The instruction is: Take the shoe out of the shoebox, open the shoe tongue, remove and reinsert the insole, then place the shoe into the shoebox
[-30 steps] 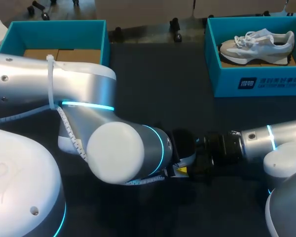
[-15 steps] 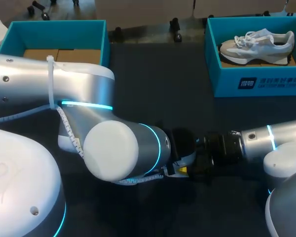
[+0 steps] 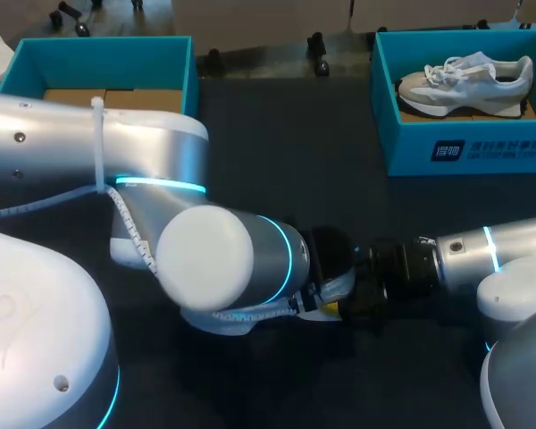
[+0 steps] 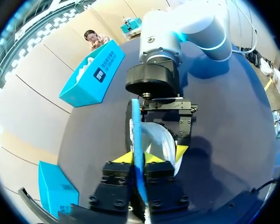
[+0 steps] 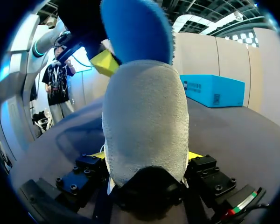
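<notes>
On the table (image 3: 277, 161), back to front.
A shoe (image 3: 469, 76) in the right box (image 3: 482, 152); nearer, second shoe (image 5: 144, 121) in the right gripper (image 5: 147, 155), its insole (image 4: 136, 126) in the left gripper (image 4: 139, 157).

Under the left gripper (image 4: 139, 158) we see a dark table (image 3: 277, 152); well off to its side sits a teal box (image 3: 98, 52) (brown cardboard (image 3: 143, 98) on its floor), and farther ahead lies a white sneaker (image 3: 469, 80).

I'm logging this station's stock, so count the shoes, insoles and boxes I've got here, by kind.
Shoes: 2, the boxed shoe and the held shoe
Blue insole: 1
Teal boxes: 2, the left box and the right box
Total: 5
</notes>
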Action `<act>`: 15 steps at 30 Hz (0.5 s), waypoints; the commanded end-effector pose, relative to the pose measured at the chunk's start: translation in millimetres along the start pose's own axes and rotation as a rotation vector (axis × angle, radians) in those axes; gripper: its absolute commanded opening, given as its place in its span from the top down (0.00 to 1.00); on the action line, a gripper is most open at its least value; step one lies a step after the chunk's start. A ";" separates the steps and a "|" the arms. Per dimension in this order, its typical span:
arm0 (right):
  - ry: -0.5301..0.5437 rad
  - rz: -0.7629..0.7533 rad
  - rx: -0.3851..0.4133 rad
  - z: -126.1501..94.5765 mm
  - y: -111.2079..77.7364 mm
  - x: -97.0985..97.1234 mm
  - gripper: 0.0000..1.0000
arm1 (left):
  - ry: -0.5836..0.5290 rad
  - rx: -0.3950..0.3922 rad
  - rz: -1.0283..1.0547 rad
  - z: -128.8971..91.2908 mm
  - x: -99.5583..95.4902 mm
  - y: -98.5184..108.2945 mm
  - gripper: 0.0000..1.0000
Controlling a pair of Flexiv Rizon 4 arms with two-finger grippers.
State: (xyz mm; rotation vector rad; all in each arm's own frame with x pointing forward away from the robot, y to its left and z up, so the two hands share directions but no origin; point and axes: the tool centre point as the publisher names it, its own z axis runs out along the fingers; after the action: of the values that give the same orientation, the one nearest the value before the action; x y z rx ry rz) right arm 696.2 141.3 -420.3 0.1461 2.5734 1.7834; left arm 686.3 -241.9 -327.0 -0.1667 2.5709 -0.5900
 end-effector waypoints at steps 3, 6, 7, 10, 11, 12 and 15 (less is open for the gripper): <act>-0.001 0.000 0.001 1.6 -1.3 1.3 1.00 | 0.027 0.006 -0.016 1.2 -5.7 -1.8 1.00; -0.001 0.000 0.001 1.6 -1.3 1.3 1.00 | 0.051 0.014 -0.035 -3.3 -9.6 -3.6 1.00; -0.001 0.000 0.001 1.6 -1.3 1.3 1.00 | 0.060 0.017 -0.044 -5.0 -10.9 -4.8 1.00; -0.001 0.000 0.001 1.6 -1.3 1.3 1.00 | 0.094 0.027 -0.064 -10.4 -14.5 -9.5 1.00; -0.001 0.000 0.001 1.6 -1.3 1.3 1.00 | 0.107 0.029 -0.072 -12.8 -15.6 -11.7 1.00; -0.001 0.000 0.001 1.6 -1.3 1.3 1.00 | 0.121 0.032 -0.082 -14.6 -16.7 -14.1 1.00; -0.001 0.000 0.001 1.6 -1.3 1.3 1.00 | 0.181 0.037 -0.113 -19.4 -21.5 -22.4 1.00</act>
State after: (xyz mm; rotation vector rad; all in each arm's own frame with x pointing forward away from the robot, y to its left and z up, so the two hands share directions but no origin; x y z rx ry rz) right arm 696.1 141.3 -420.3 0.1461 2.5735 1.7833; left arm 688.3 -255.2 -303.7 -0.2677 2.6723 -0.7048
